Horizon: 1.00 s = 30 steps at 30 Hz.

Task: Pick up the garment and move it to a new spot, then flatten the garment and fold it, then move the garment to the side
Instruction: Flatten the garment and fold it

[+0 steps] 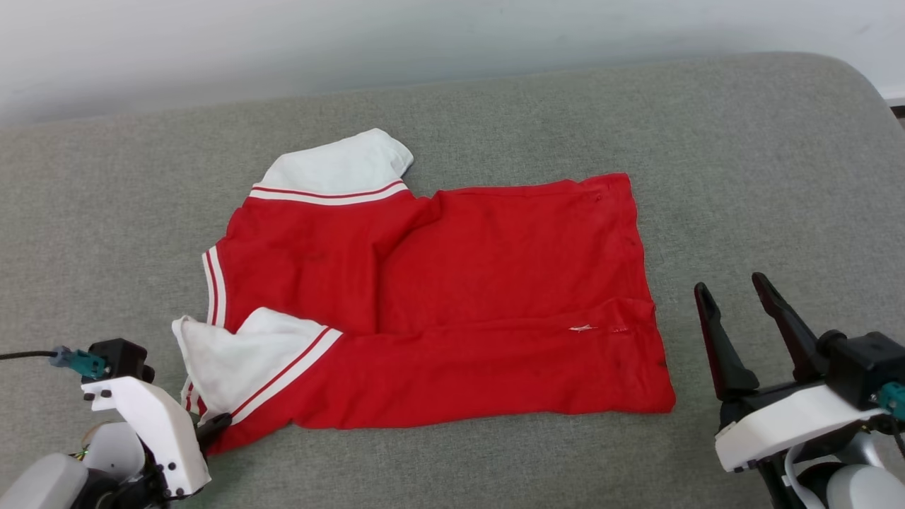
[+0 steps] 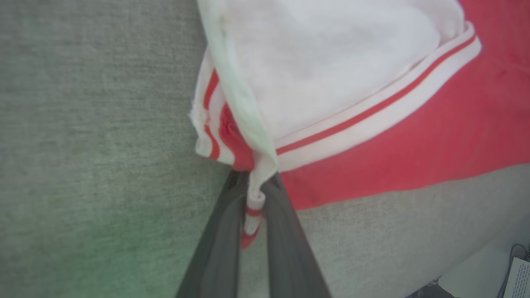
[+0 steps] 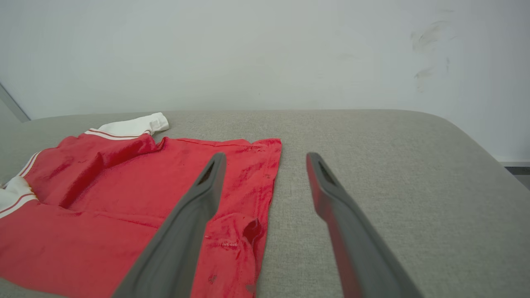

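Note:
The garment (image 1: 459,283) lies spread on the grey cushioned surface, red body to the right and white striped-trim sleeves at the left. My left gripper (image 1: 215,424) is at its near left corner. In the left wrist view that gripper (image 2: 253,182) is shut on the garment (image 2: 393,136), pinching the striped hem of the near sleeve between its dark fingers. My right gripper (image 1: 732,283) stands open just right of the garment's right edge, nothing between its fingers. In the right wrist view this gripper (image 3: 267,159) points across the garment's hem (image 3: 124,186).
The grey cushioned surface (image 1: 742,141) runs back to a pale wall (image 1: 424,35) and rounds off at the far right corner (image 1: 877,92). Bare cushion lies to the right of and behind the garment. Floor with a cable and a paper (image 2: 517,273) shows past the near edge.

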### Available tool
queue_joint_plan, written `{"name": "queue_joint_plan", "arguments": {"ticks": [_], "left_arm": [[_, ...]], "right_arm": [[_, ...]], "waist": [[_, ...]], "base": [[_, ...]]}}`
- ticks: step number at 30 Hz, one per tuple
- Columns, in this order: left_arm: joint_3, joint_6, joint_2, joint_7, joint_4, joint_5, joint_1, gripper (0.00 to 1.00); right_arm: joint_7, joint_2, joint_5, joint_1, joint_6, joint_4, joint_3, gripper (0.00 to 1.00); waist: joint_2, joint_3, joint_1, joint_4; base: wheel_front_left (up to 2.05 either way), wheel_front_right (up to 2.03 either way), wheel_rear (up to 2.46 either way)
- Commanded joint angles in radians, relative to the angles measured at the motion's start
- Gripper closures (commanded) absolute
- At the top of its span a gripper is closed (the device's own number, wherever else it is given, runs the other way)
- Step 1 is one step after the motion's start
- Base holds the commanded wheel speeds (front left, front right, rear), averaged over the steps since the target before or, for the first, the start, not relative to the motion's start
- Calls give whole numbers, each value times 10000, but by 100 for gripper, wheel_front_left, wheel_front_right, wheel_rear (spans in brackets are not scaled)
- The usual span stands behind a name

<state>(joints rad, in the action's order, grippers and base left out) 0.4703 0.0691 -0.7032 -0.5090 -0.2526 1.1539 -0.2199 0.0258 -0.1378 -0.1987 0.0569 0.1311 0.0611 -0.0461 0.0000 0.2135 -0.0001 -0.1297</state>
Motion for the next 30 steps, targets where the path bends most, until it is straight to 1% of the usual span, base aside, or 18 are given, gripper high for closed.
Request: {"name": "queue_joint_plan", "arguments": {"ticks": [1, 3, 5, 8, 10, 13, 16, 18, 20, 25, 27, 28, 29, 30], "left_arm": [[269, -10, 507, 84, -237, -119, 123, 100], [198, -17, 466, 489, -285, -334, -12, 100], [62, 5, 396, 922, -231, -554, -124, 100], [-132, 203, 281, 1522, 207, -910, -225, 100], [-187, 388, 212, 1783, 637, -1110, -199, 100], [-225, 631, 91, 2013, 1360, -1397, -173, 100], [-231, 829, 14, 2141, 2051, -1633, -247, 100], [-207, 922, 26, 2210, 2424, -1761, -318, 100], [-164, 1020, 42, 2206, 2729, -1861, -328, 100], [-80, 1127, 170, 2301, 3095, -1953, -296, 100], [-75, 1170, 263, 2304, 3065, -1877, -186, 100], [-61, 1189, 293, 2300, 3046, -1829, -134, 100], [-52, 1204, 297, 2301, 3041, -1840, -115, 100], [-65, 1227, 301, 2341, 3035, -1856, -115, 100]], "right_arm": [[-64, -2, -92, -76, -7, 56, 58, 0], [-384, -78, -284, -138, -7, 60, 187, 0], [-945, -140, -550, -155, -7, 10, 375, 0], [-2452, -326, -1091, -174, -7, -145, 596, 0], [-3687, -567, -1340, -214, -7, -219, 660, 0], [-5553, -723, -1732, -228, -7, -158, 629, 0], [-6925, -791, -2004, -126, -5, -95, 532, 0], [-7405, -801, -2032, 107, -5, -118, 467, 0], [-7664, -727, -2074, 300, -5, -306, 395, 0], [-8018, -643, -2206, 778, -5, -1303, 185, 0], [-8198, -665, -2343, 810, -5, -1756, -135, 0], [-8237, -675, -2417, 854, -5, -1943, -269, 48], [-8225, -723, -2454, 893, -4, -2063, -383, 70], [-8177, -760, -2524, 965, -4, -2155, -466, 100]], "waist": [[0, -34, 1, 30], [0, -103, 1, 88], [0, -168, 1, 166], [0, -261, 1, 295], [0, -283, 1, 410], [0, -217, 1, 594], [0, -35, 1, 795], [0, 109, 1, 911], [0, 247, 1, 1011], [0, 489, 1, 1192], [0, 528, 1, 1233], [0, 537, 1, 1253], [0, 549, 1, 1266], [0, 554, 1, 1272]], "base": [[0, 0, 0], [0, 0, 0], [0, 0, 0], [0, 0, 0], [0, 0, 0], [0, 0, 0], [0, 0, 0], [0, 0, 0], [0, 0, 0], [0, 0, 0], [0, 0, 0], [0, 0, 0], [0, 0, 0], [0, 0, 0]]}}
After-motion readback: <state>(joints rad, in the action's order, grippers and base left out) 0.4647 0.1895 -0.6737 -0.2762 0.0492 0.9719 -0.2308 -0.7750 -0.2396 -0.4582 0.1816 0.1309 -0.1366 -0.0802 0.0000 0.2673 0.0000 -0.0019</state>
